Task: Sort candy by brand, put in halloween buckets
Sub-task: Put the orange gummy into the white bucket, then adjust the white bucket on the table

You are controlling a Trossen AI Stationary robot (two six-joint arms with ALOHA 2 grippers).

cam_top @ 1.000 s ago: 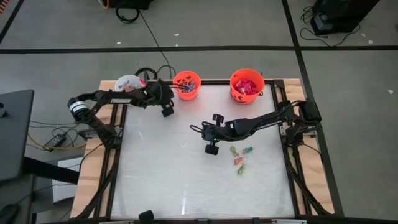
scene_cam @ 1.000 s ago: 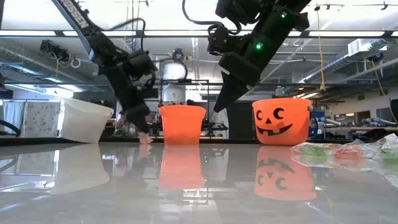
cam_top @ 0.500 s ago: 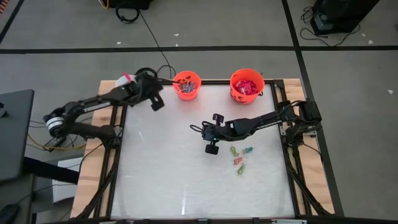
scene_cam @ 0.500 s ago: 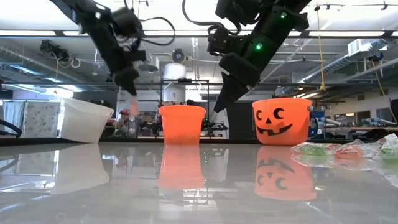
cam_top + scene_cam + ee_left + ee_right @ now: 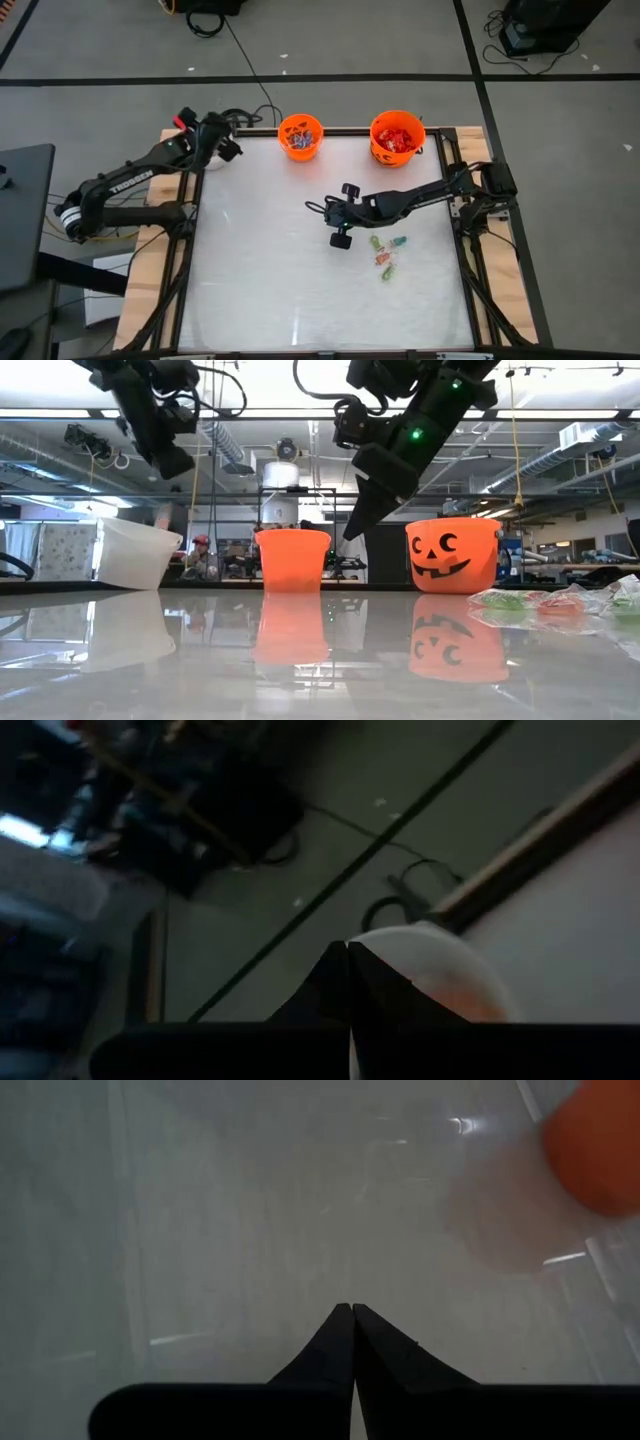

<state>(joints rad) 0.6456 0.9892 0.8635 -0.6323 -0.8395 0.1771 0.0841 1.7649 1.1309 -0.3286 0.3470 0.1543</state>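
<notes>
My left gripper is shut and raised over the far left corner, above the white bucket, which also shows in the left wrist view. A small pink candy shows just under its fingers. The small orange bucket and the larger jack-o'-lantern bucket stand on the table along the far edge, both with candy inside. A few green and orange candies lie on the table right of centre. My right gripper hangs shut above mid-table, left of them, touching nothing. My left gripper seems to hold the small pink candy at the free ends of its shut fingers. The candy is lifted clear, a little above the white bucket's rim. The wrist view looks along the fingers and does not show the place of contact.
The glossy white tabletop lies bare in its near and left half. A wooden frame runs along the table's sides. Cables lie on the floor behind the far edge, and a dark desk stands at the left.
My left gripper has risen from the tabletop beside the small orange bucket and swung toward the table's far left corner, over the white bucket, tipping nearer to level. It has stayed shut. The pink candy has gone up with it, clear of the table.
</notes>
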